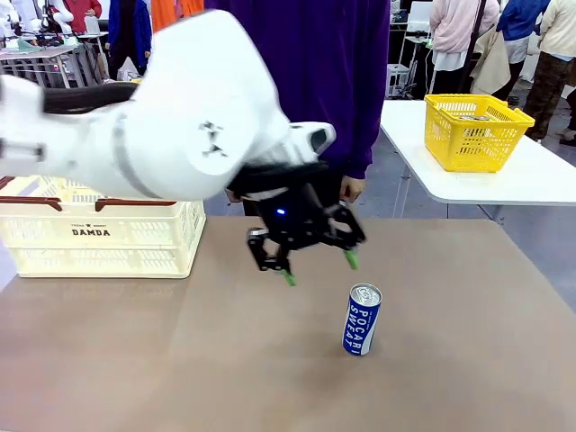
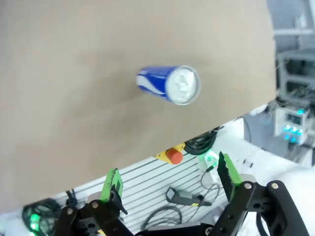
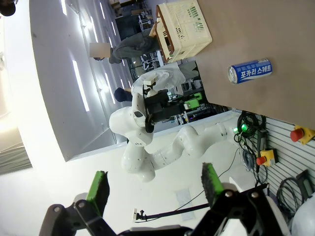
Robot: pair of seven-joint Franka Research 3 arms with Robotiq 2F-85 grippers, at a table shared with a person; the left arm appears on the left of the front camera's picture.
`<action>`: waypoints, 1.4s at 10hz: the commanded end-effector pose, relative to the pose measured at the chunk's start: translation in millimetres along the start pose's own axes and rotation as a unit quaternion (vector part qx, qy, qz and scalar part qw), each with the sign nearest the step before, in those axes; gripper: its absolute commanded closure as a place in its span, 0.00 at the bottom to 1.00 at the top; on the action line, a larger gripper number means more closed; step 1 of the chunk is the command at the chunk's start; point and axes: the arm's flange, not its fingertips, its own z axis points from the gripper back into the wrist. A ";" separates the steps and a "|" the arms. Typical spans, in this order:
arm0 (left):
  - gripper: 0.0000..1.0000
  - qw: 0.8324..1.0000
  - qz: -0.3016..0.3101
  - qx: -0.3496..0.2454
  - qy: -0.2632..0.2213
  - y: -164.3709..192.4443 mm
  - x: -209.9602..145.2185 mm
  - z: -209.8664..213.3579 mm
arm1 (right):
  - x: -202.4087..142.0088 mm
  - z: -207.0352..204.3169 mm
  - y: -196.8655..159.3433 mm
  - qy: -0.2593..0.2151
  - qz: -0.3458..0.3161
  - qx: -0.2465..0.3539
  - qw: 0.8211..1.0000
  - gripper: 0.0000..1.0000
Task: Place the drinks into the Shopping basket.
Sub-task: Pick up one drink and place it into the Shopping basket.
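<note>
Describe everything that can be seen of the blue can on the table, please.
The blue can is a slim metal drink can with a silver top and white "POCARI SWEAT" lettering down its side; the right wrist view shows Korean print too. It stands upright on the brown table. Nothing touches it; the left gripper hangs open above it, apart.

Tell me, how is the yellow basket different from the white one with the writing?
The yellow basket is yellow all over; the Shopping basket is cream-white with reddish-brown rim and handles. The Shopping basket says DAMDA on its side; the yellow basket shows no writing. The yellow basket sits on a white table, the Shopping basket on the brown table. Both have slotted walls.
</note>
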 end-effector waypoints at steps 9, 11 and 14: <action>0.00 0.991 -0.031 0.106 0.069 -69.9 48.7 -113.7 | -1.6 0.4 2.7 -0.001 0.004 0.002 1.000 0.00; 0.00 0.990 -0.001 0.134 0.044 -70.6 49.0 -111.1 | -1.6 0.4 2.7 -0.001 0.004 0.002 1.000 0.00; 0.00 0.987 0.020 0.152 0.042 -69.5 58.1 -122.2 | -1.6 0.4 2.7 -0.001 0.004 0.002 1.000 0.00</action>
